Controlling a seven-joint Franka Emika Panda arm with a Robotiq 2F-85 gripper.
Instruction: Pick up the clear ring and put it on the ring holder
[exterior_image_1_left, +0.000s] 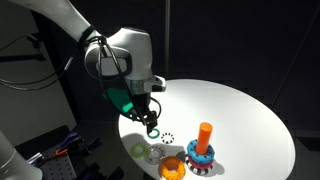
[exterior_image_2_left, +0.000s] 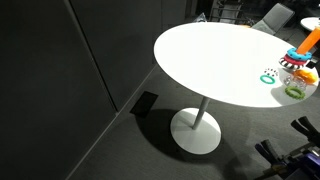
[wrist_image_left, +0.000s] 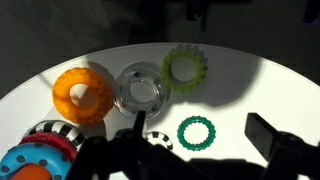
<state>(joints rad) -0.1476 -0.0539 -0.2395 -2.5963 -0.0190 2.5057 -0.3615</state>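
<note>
The clear ring (wrist_image_left: 140, 88) lies flat on the white table, between the thick orange ring (wrist_image_left: 84, 93) and the yellow-green ring (wrist_image_left: 185, 67). It shows faintly in an exterior view (exterior_image_1_left: 152, 156). The ring holder, an orange peg (exterior_image_1_left: 204, 136) on a blue and red base, stands near the table's edge, and shows in both exterior views (exterior_image_2_left: 306, 44). Its base fills the wrist view's lower left corner (wrist_image_left: 30, 160). My gripper (wrist_image_left: 200, 140) is open and empty. It hovers over a dark green ring (wrist_image_left: 197, 131), beside the clear ring, and shows in an exterior view (exterior_image_1_left: 150, 122).
A black-and-white dotted ring (wrist_image_left: 157, 139) lies by my left finger. The thick orange ring (exterior_image_1_left: 173, 167) lies next to the holder's base. The round white table (exterior_image_2_left: 210, 55) stands on a single pedestal; all the rings cluster near one edge. Dark walls surround it.
</note>
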